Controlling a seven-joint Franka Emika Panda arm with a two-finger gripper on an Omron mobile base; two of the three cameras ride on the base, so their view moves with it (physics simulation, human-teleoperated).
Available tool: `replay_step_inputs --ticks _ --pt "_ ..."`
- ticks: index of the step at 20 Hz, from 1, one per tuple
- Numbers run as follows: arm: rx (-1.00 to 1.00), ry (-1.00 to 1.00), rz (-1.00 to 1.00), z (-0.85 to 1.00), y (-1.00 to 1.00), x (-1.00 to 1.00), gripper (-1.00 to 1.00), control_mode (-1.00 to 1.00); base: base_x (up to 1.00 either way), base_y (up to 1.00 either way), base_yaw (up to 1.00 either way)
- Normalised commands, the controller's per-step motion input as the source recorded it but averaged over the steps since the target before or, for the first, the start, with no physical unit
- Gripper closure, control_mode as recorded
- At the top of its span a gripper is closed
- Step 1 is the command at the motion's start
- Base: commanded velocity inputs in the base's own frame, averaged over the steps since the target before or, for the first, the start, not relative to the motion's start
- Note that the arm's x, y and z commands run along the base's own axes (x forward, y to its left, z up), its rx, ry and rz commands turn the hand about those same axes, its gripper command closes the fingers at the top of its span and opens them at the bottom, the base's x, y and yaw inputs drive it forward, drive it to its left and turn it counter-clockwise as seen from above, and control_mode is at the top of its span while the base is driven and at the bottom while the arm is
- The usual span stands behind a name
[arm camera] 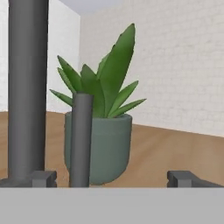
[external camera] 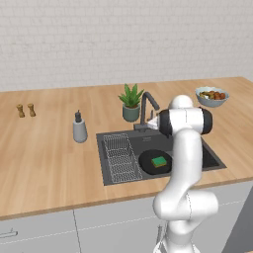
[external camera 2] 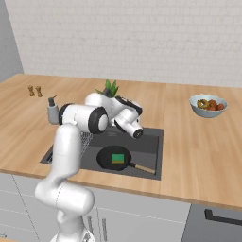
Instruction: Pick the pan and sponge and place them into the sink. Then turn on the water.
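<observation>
My two finger tips sit at the bottom of the hand view, one at lower left (arm camera: 43, 178) and one at lower right, with a wide gap between them and nothing held, so my gripper (arm camera: 111, 179) stands spread apart. Just beyond the left tip a thin dark lever (arm camera: 81, 140) rises upright, and to its left, along the left edge of the frame, stands the thick dark column of the faucet (arm camera: 27, 92). Behind the lever, in the middle of the frame, is a grey-green pot holding a spiky green plant (arm camera: 98, 131), with the wooden counter (arm camera: 175, 148) and a white brick wall (arm camera: 183, 65) behind it. In the left base view my arm rises from the lower right and my hand reaches toward the faucet base near the centre of the frame. Below it, the sink (external camera: 111, 141) is a dark basin set in the counter, with a wire rack (external camera: 120, 158) in its left part. The pan (external camera: 148, 163) lies flat in the basin to the right of the rack, and the sponge (external camera: 159, 161) rests on top of the pan. In the right base view the pan's wooden handle points toward the lower right. A soap bottle (external camera: 79, 129) stands left of the sink, two small shakers (external camera: 25, 110) sit at far left, and a bowl of fruit (external camera: 212, 96) is at upper right.
</observation>
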Motion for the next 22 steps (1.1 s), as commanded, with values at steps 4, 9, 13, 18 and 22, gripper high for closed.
replay_step_inputs --ticks 4,9,13,18,22 --pt "-0.01 0.00 -0.05 -0.09 0.00 0.27 -1.00 -1.00 0.00 0.00 0.00" --pt "0.00 0.00 -0.05 0.00 -0.11 0.34 -1.00 -1.00 0.00 0.00 0.00" --pt "0.00 0.00 -0.04 0.00 -0.24 0.31 1.00 -1.00 0.00 0.00 0.00" --pt "0.00 0.00 0.00 -0.03 -0.86 0.21 1.00 -1.00 0.00 0.00 0.00" --pt "0.03 0.00 0.00 -0.07 -1.00 0.12 1.00 -1.00 0.00 0.00 0.00"
